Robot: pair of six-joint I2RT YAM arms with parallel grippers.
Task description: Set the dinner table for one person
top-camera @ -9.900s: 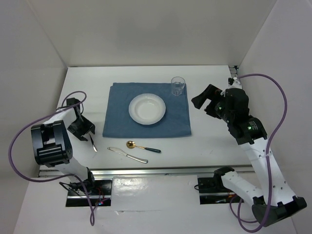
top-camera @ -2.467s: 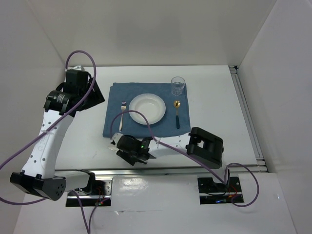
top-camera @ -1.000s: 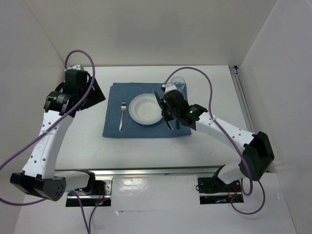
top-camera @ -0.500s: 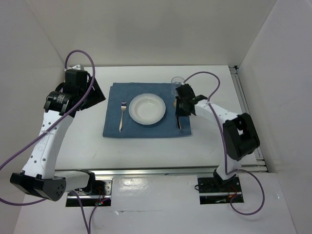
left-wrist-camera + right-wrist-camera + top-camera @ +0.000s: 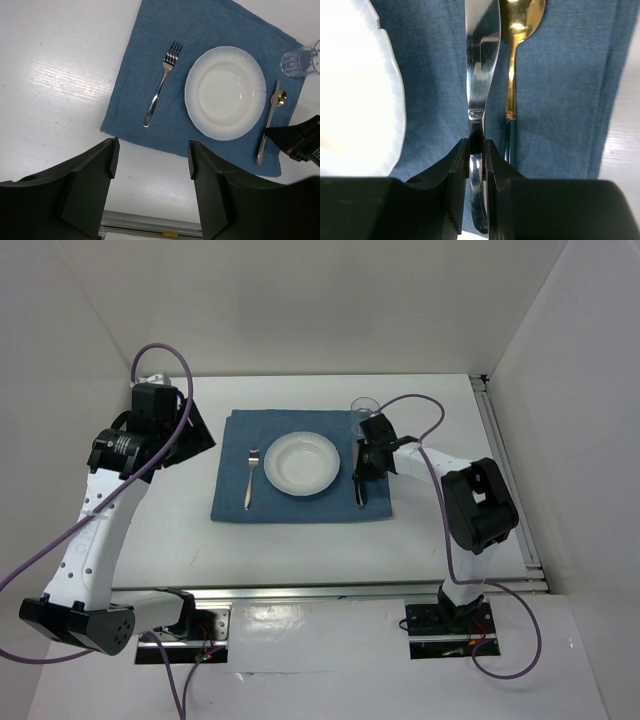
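On the white dinner table (image 5: 300, 545) lies a blue placemat (image 5: 300, 502) with a white plate (image 5: 301, 464) at its middle. A fork (image 5: 250, 477) lies left of the plate. My right gripper (image 5: 476, 145) is shut on the handle of a silver knife (image 5: 481, 75), which runs along the mat between the plate (image 5: 355, 100) and a gold spoon (image 5: 512, 75) with a green handle. In the top view the right gripper (image 5: 362, 465) covers most of the knife and spoon. My left gripper (image 5: 153, 144) hangs open and empty, high over the table, left of the mat.
A clear glass (image 5: 364, 410) stands at the placemat's far right corner, just behind the right gripper. A silver rail (image 5: 300, 590) runs along the table's near edge and another rail (image 5: 510, 480) along the right. White walls close in three sides.
The right arm carried the knife from the near edge up to the right of the plate and is settling beside the spoon. The left arm has not moved in the last second.
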